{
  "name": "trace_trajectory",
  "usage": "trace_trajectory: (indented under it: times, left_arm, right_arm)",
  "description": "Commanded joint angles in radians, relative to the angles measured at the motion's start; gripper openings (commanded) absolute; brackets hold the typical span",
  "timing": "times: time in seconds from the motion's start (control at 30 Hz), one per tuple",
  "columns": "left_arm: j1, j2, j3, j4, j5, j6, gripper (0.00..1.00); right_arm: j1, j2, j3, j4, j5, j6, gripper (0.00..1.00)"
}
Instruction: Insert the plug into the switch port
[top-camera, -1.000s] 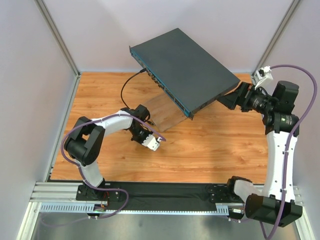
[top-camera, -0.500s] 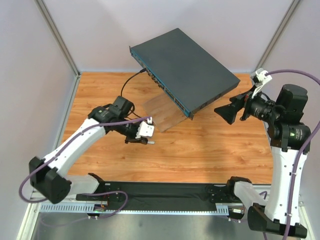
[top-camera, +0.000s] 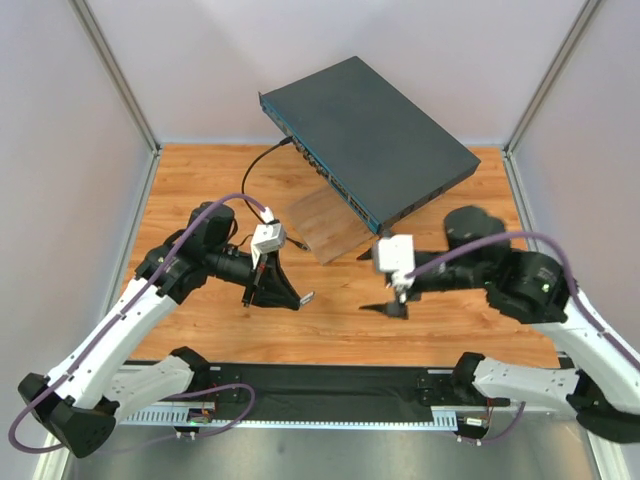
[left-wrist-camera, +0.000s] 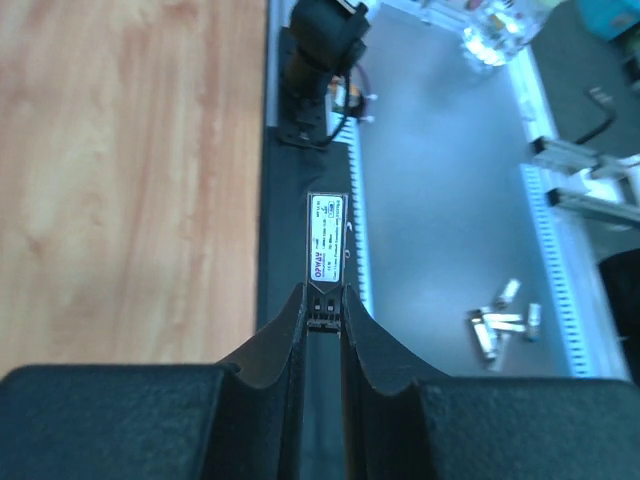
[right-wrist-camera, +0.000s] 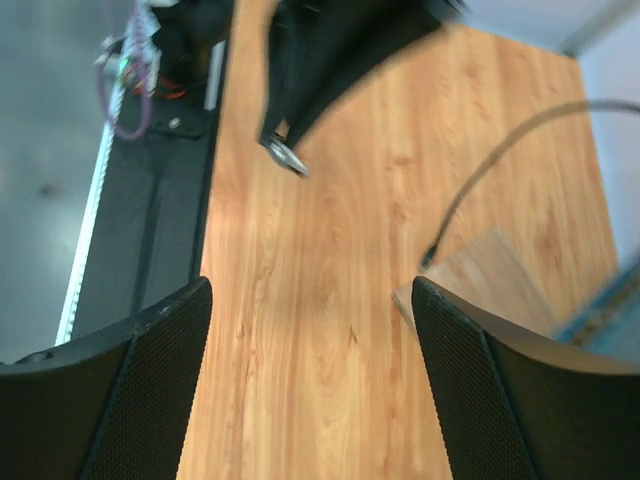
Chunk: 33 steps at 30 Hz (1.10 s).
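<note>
On my left, the left gripper (top-camera: 294, 298) hangs over the tabletop (top-camera: 190, 170) a little left of its middle, closer to the near edge than the far one. Its fingers (left-wrist-camera: 285, 335) are drawn in narrow on the plug (left-wrist-camera: 326, 245), a small metal module with a printed label. In the left wrist view I see the plug's labelled end sticking straight out past the fingertips.

At the far edge, about mid-width, sits the switch (top-camera: 370, 135), skewed to the table edges. Its teal front edge faces the near-left, over a pale wooden board (top-camera: 325, 225). A black cable (top-camera: 250, 170) leaves the left end of the port row and loops down toward the far-left part of the tabletop.

Right of centre, the right gripper (top-camera: 388, 308) hangs near the tabletop's middle, apart from the plug. In the right wrist view its two fingers (right-wrist-camera: 140, 385) stand wide apart with only bare wood between them. That view looks across at the left gripper and the plug.
</note>
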Motion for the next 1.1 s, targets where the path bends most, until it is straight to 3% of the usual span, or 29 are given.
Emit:
trace_trajectory:
  times: [0.0,0.1,0.3,0.73,0.83,0.93,0.97,1.0,1.03,1.07]
  left_arm:
    - [0.016,-0.023,-0.107,0.143,0.128,-0.288,0.00]
    - [0.018,-0.027,-0.133,0.139,0.155,-0.309,0.00]
    - [0.018,-0.030,-0.168,0.136,0.191,-0.345,0.00]
    - [0.016,-0.041,-0.188,0.160,0.191,-0.380,0.00]
    - [0.016,-0.036,-0.179,0.159,0.186,-0.371,0.00]
    - [0.016,-0.033,-0.176,0.157,0.183,-0.362,0.00]
    - [0.016,-0.033,-0.170,0.156,0.174,-0.359,0.02]
    - [0.017,-0.036,-0.165,0.153,0.169,-0.343,0.08]
    - [0.018,-0.039,-0.156,0.130,0.162,-0.322,0.31]
    - [0.019,-0.041,-0.123,0.105,0.139,-0.296,0.39]
  right_arm:
    - [0.218,0.049,-0.041,0.082,0.258,-0.211,0.80]
    - [0.375,0.094,-0.078,0.123,0.320,-0.306,0.75]
    - [0.481,0.152,-0.126,0.189,0.375,-0.395,0.61]
    - [0.513,0.237,-0.135,0.218,0.420,-0.459,0.39]
    - [0.519,0.246,-0.146,0.215,0.426,-0.464,0.30]
    - [0.521,0.250,-0.146,0.208,0.431,-0.449,0.12]
    - [0.519,0.247,-0.144,0.205,0.432,-0.439,0.00]
    - [0.518,0.247,-0.144,0.199,0.437,-0.432,0.00]
    - [0.515,0.247,-0.141,0.195,0.440,-0.418,0.00]
    - [0.507,0.243,-0.138,0.182,0.441,-0.385,0.00]
